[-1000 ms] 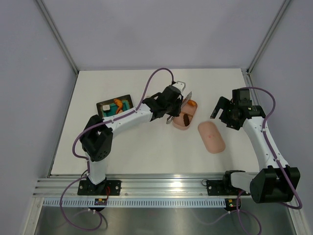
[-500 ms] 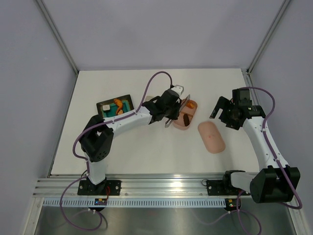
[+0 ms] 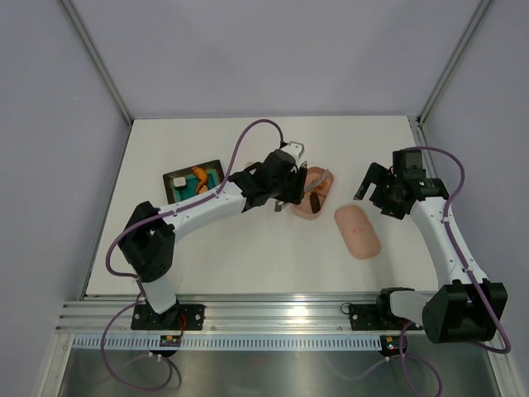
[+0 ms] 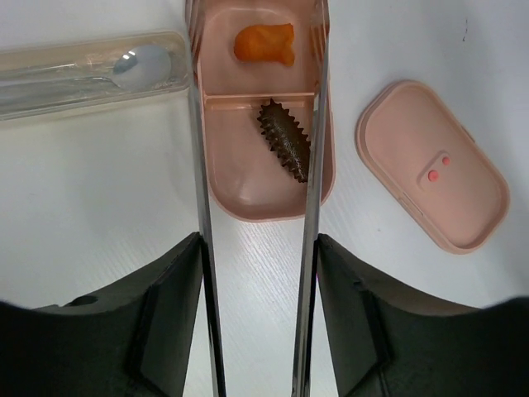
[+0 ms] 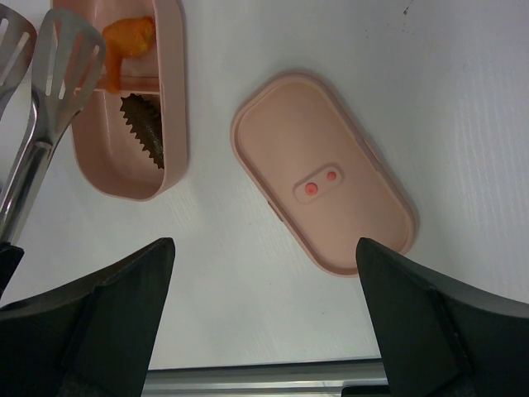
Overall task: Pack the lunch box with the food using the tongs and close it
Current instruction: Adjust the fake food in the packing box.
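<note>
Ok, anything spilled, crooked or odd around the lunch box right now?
Nothing stands out. The orange piece and the spiky brown piece each lie in their own compartment of the lunch box, nothing spilled; the lid lies flat on the table, apart from it.

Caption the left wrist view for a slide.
Spread tongs frame the open lunch box holding an orange piece and a dark piece; lid lies apart.

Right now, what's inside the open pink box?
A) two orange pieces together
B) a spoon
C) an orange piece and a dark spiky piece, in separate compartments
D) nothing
C: the left wrist view shows the lunch box with an orange piece in one compartment and a dark brown spiky piece in the other, a divider between them.
</note>
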Motion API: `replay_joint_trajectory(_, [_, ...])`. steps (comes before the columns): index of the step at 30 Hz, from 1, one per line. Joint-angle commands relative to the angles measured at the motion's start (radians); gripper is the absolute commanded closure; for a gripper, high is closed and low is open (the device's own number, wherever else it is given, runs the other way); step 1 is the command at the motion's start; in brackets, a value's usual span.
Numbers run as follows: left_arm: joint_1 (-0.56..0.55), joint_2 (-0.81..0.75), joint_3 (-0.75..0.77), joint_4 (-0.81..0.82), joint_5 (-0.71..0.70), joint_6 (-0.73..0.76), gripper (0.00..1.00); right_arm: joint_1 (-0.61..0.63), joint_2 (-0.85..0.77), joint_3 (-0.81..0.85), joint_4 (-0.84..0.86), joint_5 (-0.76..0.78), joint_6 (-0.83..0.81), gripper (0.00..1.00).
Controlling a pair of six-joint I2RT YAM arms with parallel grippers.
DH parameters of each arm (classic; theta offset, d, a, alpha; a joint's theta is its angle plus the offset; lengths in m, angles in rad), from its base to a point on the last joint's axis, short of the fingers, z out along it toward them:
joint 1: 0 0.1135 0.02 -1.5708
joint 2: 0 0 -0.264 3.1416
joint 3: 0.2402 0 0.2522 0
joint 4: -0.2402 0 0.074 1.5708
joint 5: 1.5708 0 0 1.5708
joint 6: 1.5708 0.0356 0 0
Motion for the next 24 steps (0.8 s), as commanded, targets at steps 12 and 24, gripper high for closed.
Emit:
replay_joint_trajectory(12, [-0.012,-0.086,0.019,-0.034,0.018,-0.025,0.49,-0.002,-0.022,-0.004,0.023,-0.027,-0.007,0.01])
replay_joint_trajectory(24, [-0.05,0.039,0.202,-0.248,0.008,-0.063,0.74,-0.002,-0.03,-0.006,0.022,-0.037,-0.007,0.0])
